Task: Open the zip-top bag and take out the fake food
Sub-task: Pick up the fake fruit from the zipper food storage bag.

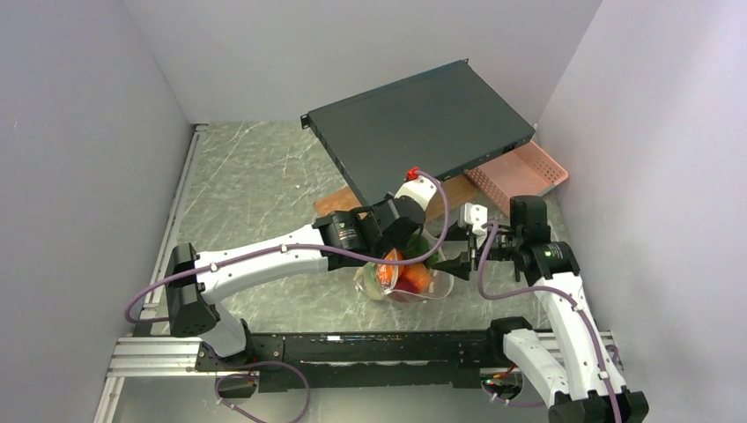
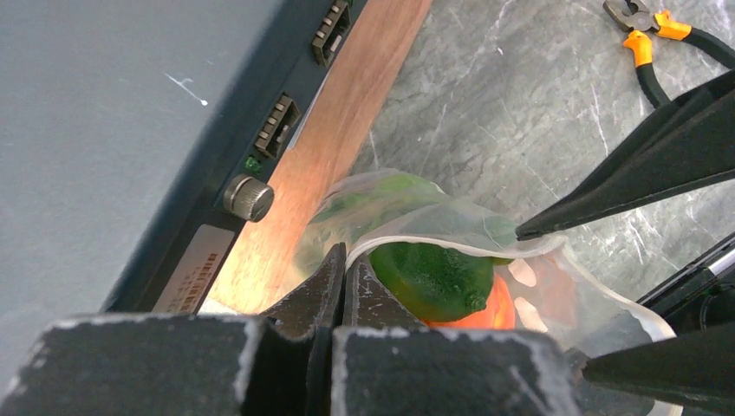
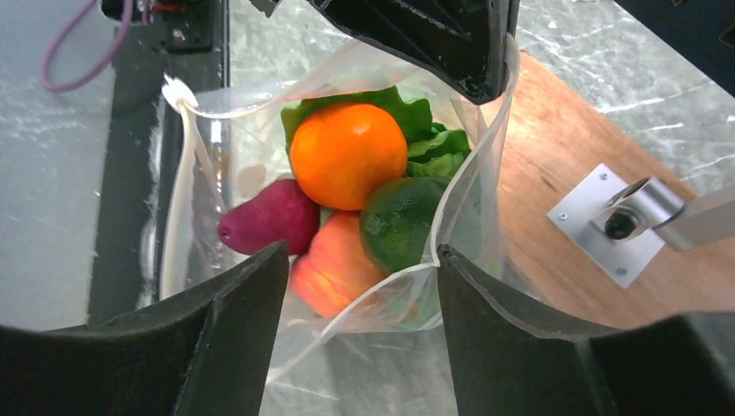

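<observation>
The zip-top bag (image 1: 407,282) lies in front of the arm bases with its mouth pulled open. My left gripper (image 2: 347,260) is shut on the far rim of the bag (image 2: 433,217). Inside lies the fake food: an orange (image 3: 347,154), a purple-red piece (image 3: 270,217), a green lime (image 3: 399,221), a peach-coloured piece (image 3: 334,269) and a leafy green (image 3: 425,130). My right gripper (image 3: 360,260) stands open over the right rim of the bag (image 3: 373,373). That rim runs between its fingers, and its right fingertip (image 3: 451,260) touches the rim.
A dark flat equipment case (image 1: 423,128) rests tilted on a wooden board (image 1: 339,201) just behind the bag. A pink lattice basket (image 1: 524,172) sits at the back right. Orange-handled pliers (image 2: 650,35) lie on the marble top. White walls close in both sides.
</observation>
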### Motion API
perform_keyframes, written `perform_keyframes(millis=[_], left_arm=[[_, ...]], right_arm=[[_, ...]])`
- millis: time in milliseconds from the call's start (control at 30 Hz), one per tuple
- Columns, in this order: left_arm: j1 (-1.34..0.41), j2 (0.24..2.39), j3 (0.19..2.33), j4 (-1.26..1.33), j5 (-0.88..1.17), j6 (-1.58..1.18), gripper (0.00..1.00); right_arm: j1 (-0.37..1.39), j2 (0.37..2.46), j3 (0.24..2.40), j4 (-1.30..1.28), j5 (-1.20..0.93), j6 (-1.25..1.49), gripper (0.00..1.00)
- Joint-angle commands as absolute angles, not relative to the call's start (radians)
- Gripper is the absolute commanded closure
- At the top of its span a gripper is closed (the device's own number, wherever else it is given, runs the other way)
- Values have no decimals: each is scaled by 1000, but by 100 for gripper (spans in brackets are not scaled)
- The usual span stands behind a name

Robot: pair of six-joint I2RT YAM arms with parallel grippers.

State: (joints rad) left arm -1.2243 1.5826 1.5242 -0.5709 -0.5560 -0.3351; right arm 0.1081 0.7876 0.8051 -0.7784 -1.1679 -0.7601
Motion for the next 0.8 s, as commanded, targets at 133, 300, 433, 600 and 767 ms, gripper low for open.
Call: perform_keyframes(millis=[133,300,433,600,767], left_arm=[[-1200,1542,1513,-456,-506,-364,100],[-1192,1545,1508,-455,-500,-390,100],[-1184,1549,1506,-462,-483,-409,100],[-1174,1546,1491,-432,-453,-412,100],[-1168,1534,1468,-408,-419,-410,100]], right_arm=[[110,856,899,-778,-1206,-1023,38],[105,853,1013,-813,-1179,-946,27],[95,842,1032,-850,-1173,-963,22],[179,838,949,-965,-1195,-1117,32],[252,854,840,-821,-1045,-1238,41]])
